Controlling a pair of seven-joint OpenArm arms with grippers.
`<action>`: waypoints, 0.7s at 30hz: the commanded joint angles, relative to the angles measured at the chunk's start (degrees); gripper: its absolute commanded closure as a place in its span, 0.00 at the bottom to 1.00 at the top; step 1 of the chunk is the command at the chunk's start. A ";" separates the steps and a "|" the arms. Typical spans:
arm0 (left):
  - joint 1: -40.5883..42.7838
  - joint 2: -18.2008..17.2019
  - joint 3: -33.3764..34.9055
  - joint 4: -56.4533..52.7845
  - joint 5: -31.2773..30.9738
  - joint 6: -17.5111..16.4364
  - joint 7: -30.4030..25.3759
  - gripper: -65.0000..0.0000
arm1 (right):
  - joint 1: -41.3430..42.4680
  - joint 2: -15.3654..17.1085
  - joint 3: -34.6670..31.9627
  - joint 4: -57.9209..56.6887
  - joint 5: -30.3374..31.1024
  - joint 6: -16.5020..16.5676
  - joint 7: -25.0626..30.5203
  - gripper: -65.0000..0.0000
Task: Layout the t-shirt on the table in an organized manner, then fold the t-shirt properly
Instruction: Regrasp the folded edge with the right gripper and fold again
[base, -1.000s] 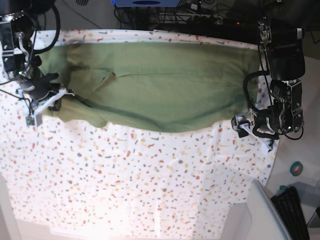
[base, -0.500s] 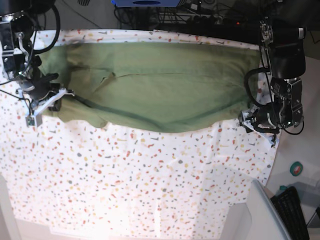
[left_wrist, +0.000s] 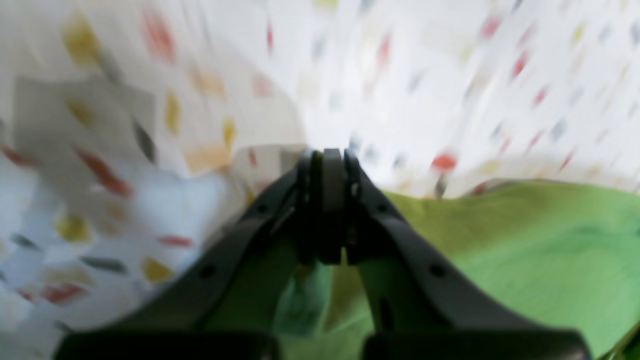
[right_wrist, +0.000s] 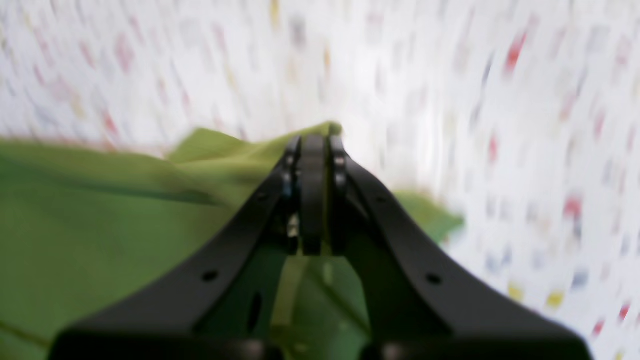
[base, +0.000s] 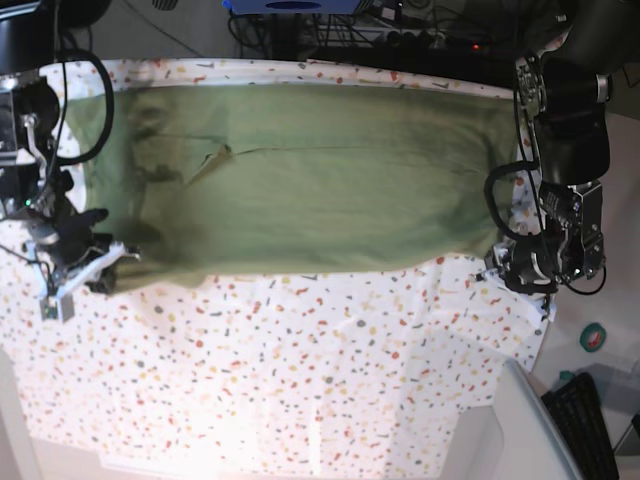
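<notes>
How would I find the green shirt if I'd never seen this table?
Find the big white table covered in tiny coloured flecks. Along its far edge lies the t-shirt, a wide olive-green stretch between the two robot arms. It is the only plain, unspeckled cloth there.

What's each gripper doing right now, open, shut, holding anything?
Left gripper: shut on the t-shirt edge.
Right gripper: shut on the t-shirt.

My left gripper (left_wrist: 324, 210) is low at the far end of my reach, jaws pressed together; my right gripper (right_wrist: 312, 195) is likewise clamped tight, both arms spread wide apart and angled downward.
</notes>
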 joint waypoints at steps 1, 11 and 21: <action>-1.37 -0.72 -0.17 2.12 -0.71 -0.30 -0.48 1.00 | 1.83 0.80 0.19 -0.93 -0.22 0.07 0.69 1.00; -1.01 -0.55 1.23 9.77 -0.80 -0.30 -0.48 1.00 | 15.81 0.71 0.19 -20.19 -0.22 5.08 0.95 1.00; 2.24 -0.90 3.25 12.23 -0.80 -0.74 -0.31 1.00 | 9.65 0.98 0.63 -15.62 -0.22 5.17 0.86 1.00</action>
